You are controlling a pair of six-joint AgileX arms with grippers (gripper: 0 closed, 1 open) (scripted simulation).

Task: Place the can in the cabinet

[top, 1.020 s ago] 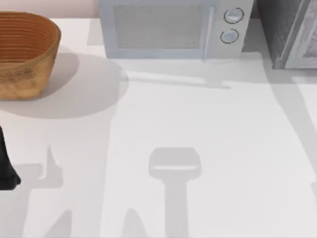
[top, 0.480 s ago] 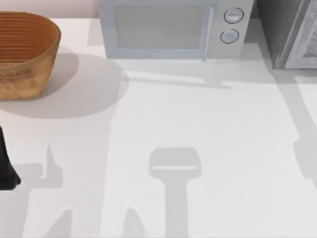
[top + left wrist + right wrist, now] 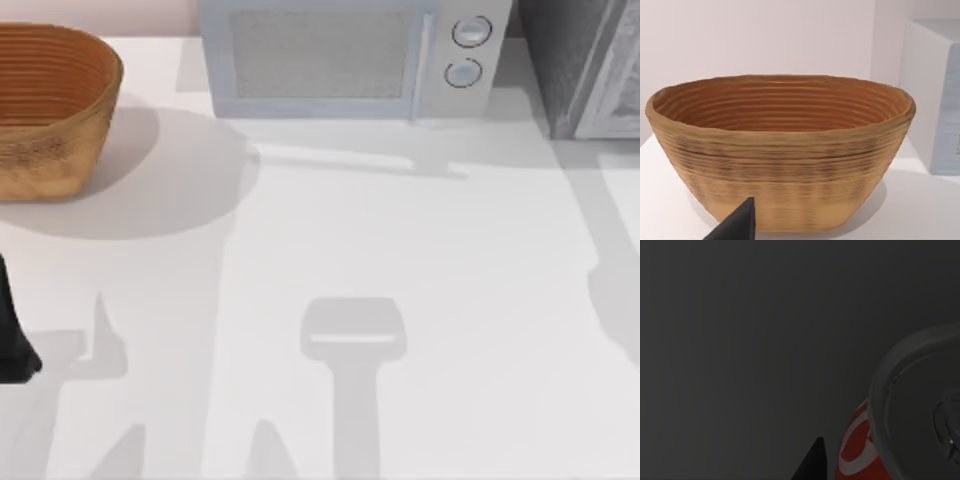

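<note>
The can (image 3: 856, 447) sits very close in the right wrist view, its red label with white marks below a grey rim, against a dark grey surface. My right gripper (image 3: 840, 465) is shut on it, and one dark fingertip (image 3: 810, 465) shows beside the label. The cabinet (image 3: 575, 65), with dark speckled walls and a pale framed door, stands at the table's back right corner in the top view. My left gripper (image 3: 12, 345) is parked at the table's left edge, facing the basket.
A woven basket (image 3: 50, 110) stands at the back left and shows again, close up, as the basket (image 3: 780, 150) in the left wrist view. A light grey microwave (image 3: 340, 60) with two round knobs stands at the back middle. An arm's shadow lies along the table's right edge.
The shadow at the table's right edge has grown and moved up toward the cabinet. The left arm has not moved.
</note>
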